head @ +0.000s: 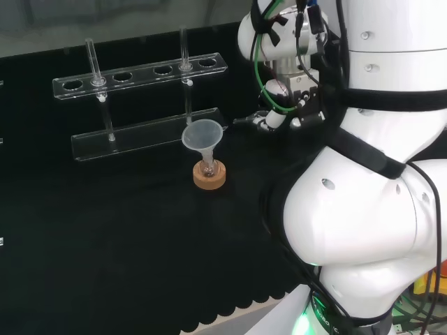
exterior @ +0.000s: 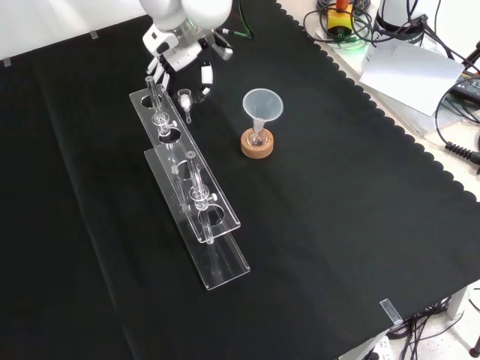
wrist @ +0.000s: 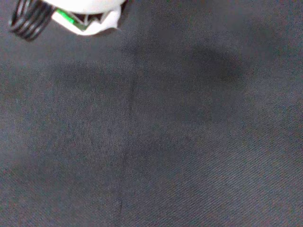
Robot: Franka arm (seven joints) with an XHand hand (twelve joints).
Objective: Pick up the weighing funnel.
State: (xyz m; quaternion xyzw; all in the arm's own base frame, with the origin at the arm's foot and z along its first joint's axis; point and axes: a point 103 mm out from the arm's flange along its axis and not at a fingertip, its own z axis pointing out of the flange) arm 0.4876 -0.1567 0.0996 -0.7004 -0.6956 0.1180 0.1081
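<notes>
The small clear weighing funnel (exterior: 185, 99) sits by the far end of the clear plastic tube rack (exterior: 214, 217) in the front view, just under the black and white hand (exterior: 182, 51); whether the hand grips it cannot be told. The big clear cone funnel (exterior: 262, 105) on its cork ring (exterior: 257, 145) stands to their right

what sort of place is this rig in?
Likely a robotics lab bench staged for chemistry work: a clear test tube rack holding tubes, a funnel in a small flask on a cork ring, and a white robot arm over black cloth.
</notes>
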